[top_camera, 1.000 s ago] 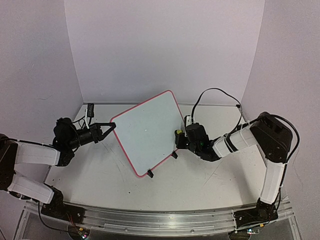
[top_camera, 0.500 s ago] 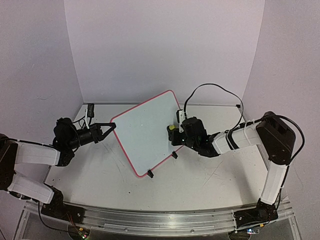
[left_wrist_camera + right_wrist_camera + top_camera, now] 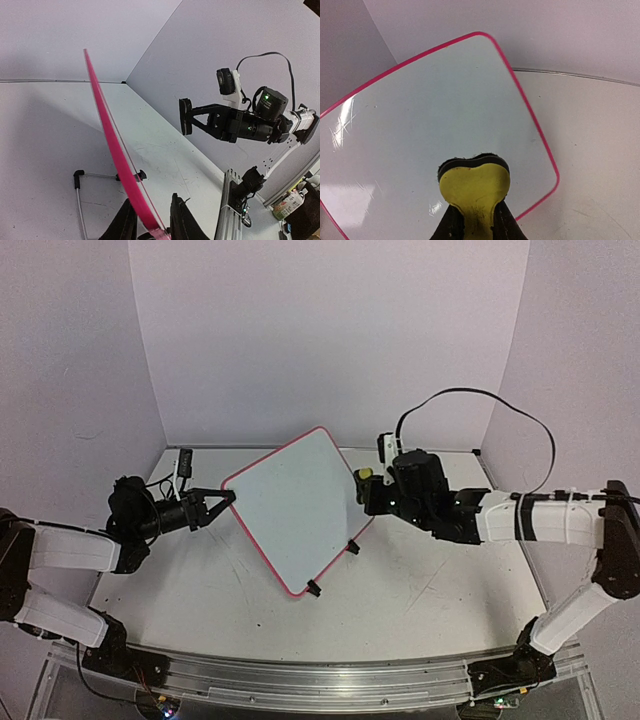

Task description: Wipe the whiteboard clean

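The left fingers [image 3: 181, 225] stand either side of the whiteboard's [image 3: 290, 505] pink frame at its left corner. They look a touch wider than a moment ago, and the views do not show whether they pinch the frame or only bracket it. The right fingers [image 3: 451, 226] are closed on the yellow eraser [image 3: 475, 187], its dark felt edge facing the board.

The right arm has swung up and back, carrying the eraser from the board's lower right edge to a spot near its upper right edge, apparently just off the surface. The board itself has turned slightly. That reads as a stroke ended and the wiping likely finished or close to it.

The whiteboard stands tilted on its small black feet [image 3: 314, 589] at the middle of the bench [image 3: 420, 590], between the two arms. Its face shows no writing, only glare streaks and a few tiny specks.
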Robot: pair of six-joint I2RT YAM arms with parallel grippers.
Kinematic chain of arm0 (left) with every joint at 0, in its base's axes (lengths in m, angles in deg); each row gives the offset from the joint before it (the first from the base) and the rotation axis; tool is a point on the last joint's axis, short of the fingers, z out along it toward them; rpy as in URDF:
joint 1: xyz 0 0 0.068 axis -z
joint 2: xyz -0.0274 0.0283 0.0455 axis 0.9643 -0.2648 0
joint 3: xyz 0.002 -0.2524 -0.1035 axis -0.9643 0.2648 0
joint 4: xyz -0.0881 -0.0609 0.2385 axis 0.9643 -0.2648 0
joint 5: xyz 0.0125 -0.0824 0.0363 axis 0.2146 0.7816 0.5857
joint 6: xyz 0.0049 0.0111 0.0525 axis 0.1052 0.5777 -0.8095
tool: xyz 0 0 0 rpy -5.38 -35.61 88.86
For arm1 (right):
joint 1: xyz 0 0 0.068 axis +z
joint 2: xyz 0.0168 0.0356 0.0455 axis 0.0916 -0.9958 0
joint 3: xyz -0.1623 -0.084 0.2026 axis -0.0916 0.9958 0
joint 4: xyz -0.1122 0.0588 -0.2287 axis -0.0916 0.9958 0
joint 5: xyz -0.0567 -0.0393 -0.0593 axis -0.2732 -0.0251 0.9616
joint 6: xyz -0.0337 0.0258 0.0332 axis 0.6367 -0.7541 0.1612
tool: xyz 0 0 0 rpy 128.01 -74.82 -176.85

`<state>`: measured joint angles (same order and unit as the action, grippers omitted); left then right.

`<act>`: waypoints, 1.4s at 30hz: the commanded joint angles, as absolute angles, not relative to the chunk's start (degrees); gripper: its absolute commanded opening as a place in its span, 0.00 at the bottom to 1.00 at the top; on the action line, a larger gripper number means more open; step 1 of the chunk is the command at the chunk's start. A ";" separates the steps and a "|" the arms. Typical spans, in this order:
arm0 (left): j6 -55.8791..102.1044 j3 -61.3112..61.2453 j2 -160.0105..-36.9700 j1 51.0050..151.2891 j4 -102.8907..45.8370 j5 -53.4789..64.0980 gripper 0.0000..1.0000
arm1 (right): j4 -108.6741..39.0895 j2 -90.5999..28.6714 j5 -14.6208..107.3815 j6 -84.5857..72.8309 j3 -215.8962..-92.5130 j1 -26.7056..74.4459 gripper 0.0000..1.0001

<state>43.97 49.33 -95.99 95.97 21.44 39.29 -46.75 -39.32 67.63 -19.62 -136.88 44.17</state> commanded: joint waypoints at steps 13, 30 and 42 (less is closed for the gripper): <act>41.68 52.92 -86.13 95.48 18.86 33.94 0.55 | -22.30 -28.33 82.96 -43.72 -120.89 43.80 0.21; 40.42 48.66 -60.91 95.04 -22.81 1.50 1.00 | -22.06 -42.86 79.02 -48.42 -122.46 42.01 0.54; 41.09 51.93 -52.93 95.06 -27.95 2.35 1.00 | -25.51 -47.39 73.83 -48.59 -122.03 38.96 0.93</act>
<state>41.53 51.62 -54.18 95.27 -26.89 2.76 -23.89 -45.57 76.20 -48.46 -121.02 39.81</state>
